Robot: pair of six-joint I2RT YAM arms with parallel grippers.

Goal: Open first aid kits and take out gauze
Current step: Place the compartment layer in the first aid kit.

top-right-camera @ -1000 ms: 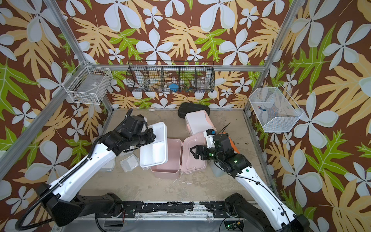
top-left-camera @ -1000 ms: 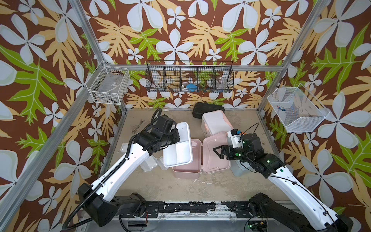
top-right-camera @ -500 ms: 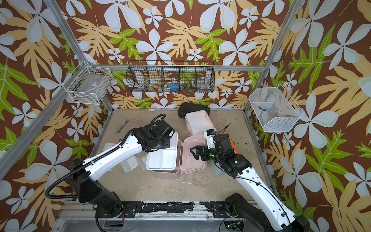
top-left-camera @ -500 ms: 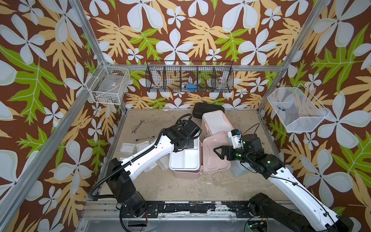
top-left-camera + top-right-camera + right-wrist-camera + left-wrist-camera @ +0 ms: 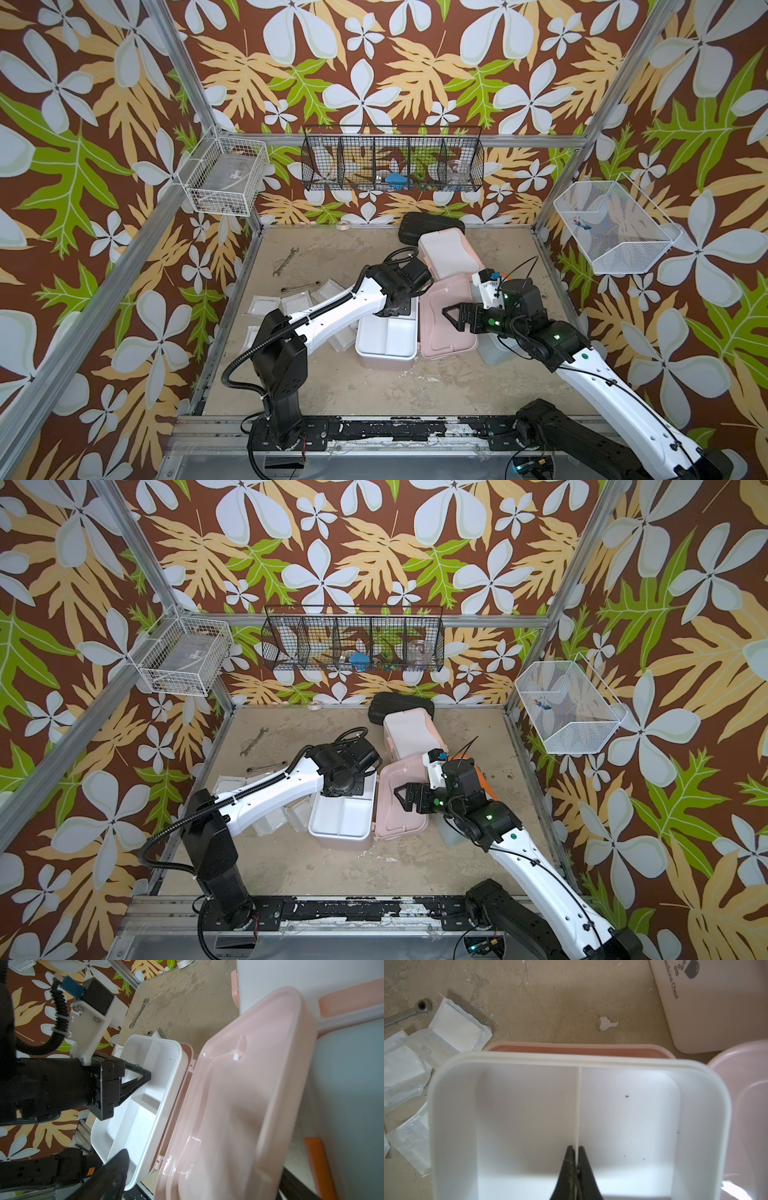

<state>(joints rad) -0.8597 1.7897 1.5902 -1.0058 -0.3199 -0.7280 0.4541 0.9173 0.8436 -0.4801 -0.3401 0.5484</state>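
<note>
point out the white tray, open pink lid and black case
white tray point(image 5: 374, 338): in a top view, floor of one compartment
open pink lid point(image 5: 436, 345): in a top view, its inner face
black case point(image 5: 415, 228): in a top view, its top face

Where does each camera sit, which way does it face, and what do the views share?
Top views: high at the front, looking down and rearward; the left arm and right arm show almost whole.
Left wrist: on the left arm, looking down into the white tray; the left gripper is shut on its divider, with gauze packets beside the tray.
Right wrist: on the right arm, looking across the pink lid toward the left gripper; both own fingers show.
Shared: all views show the white tray.
</note>
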